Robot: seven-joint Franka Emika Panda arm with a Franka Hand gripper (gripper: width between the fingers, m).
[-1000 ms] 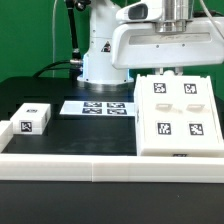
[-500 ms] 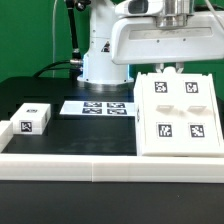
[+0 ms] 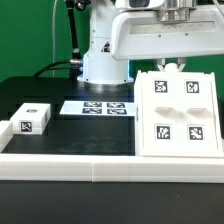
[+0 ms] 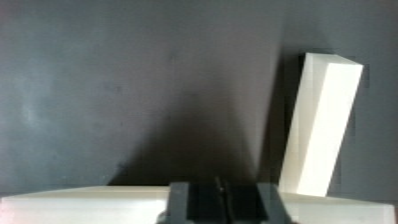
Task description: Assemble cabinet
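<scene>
Well along. Clenched claw (image 3: pixel 172 66) on top rim of cabinet body (image 3: pixel 178 115), tipped up just beside marker board (image 3: pixel 97 107). Left to fit: small tagged panel (image 3: pixel 33 117), loose on bench (image 3: pixel 50 92), across marker board from body.

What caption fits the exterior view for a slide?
Panda gripper at the upper edge of the tagged cabinet body; small tagged panel and marker board lie to the exterior view's left.
</scene>
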